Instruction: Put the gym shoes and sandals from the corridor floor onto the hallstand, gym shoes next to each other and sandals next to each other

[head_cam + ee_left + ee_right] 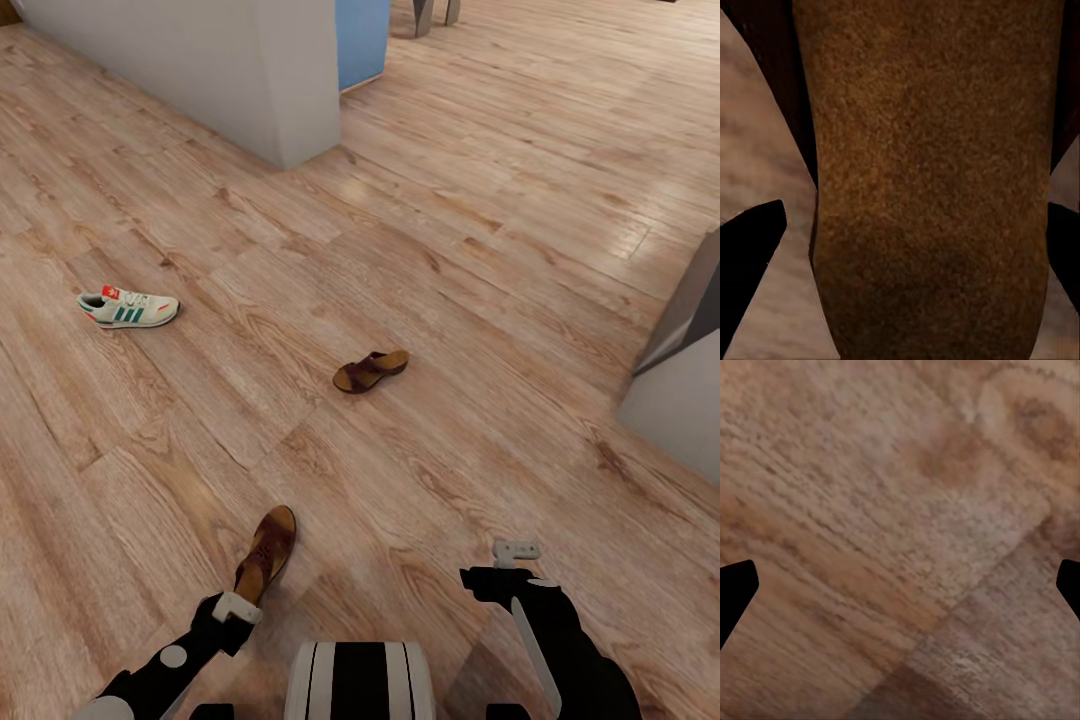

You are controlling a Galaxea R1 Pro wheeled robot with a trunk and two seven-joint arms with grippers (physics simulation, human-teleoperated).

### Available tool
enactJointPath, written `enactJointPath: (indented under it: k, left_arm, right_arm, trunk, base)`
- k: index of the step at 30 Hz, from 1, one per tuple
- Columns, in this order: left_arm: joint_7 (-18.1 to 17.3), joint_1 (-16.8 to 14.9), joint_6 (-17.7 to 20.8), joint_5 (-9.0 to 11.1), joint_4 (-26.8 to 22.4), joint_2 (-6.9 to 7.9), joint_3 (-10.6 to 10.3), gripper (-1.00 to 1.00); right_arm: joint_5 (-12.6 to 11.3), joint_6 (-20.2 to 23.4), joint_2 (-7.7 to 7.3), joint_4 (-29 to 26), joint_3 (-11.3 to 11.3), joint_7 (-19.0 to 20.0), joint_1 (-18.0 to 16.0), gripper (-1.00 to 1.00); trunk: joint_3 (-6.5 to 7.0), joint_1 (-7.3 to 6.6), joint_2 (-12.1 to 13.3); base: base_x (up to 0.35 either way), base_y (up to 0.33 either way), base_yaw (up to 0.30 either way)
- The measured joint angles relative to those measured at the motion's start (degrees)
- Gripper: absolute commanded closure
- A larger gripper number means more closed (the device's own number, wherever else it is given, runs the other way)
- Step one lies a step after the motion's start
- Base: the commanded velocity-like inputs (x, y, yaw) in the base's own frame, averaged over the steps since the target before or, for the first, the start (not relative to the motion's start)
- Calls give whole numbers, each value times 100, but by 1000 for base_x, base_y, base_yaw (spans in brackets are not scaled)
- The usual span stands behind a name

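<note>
The robot's trunk (360, 680) sits at the near edge of the head view, with an arm to each side. The left gripper (236, 607) hangs low over the heel end of the near sandal (266, 553), which lies on the floor (480, 250) pointing away from the robot. In the left wrist view the sandal's tan footbed (930, 180) runs between the two dark fingertips (750, 255), which stand wide apart on either side of it, touching nothing: the jaws are released around the heel, not clamped. The right gripper (515, 560) hangs over bare planks to the right; its wrist view shows wood grain (892, 525) with a fingertip (733, 589) at each edge, jaws spread and holding nothing.

The second sandal (370, 371) lies farther off, near the middle of the floor, well apart from the first and turned sideways. One gym shoe (128, 308) lies far to the left, on its sole, toe to the right. Beyond it a pale wall corner (290, 90) stands with a blue panel (362, 40) behind. A grey unit (680, 390) shows at the right edge; what it is I cannot tell.
</note>
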Motion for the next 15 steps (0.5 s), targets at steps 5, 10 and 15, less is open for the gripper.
enactJointPath:
  k: [5,10,15]
  left_arm:
    - [-4,0,6,7,-60,2,1,100]
    - [-11,1,6,13,-68,0,-15,100]
    - [-6,0,6,27,-67,1,8,100]
  right_arm:
    - [0,0,-2,0,-1,0,0,-100]
    - [-1,0,0,0,0,0,0,-100]
    - [-1,0,-1,0,-2,0,-1,-100]
  trunk:
    - [0,0,0]
    - [0,0,0]
    - [0,0,0]
  base:
    - [0,0,0]
    - [0,0,0]
    - [0,0,0]
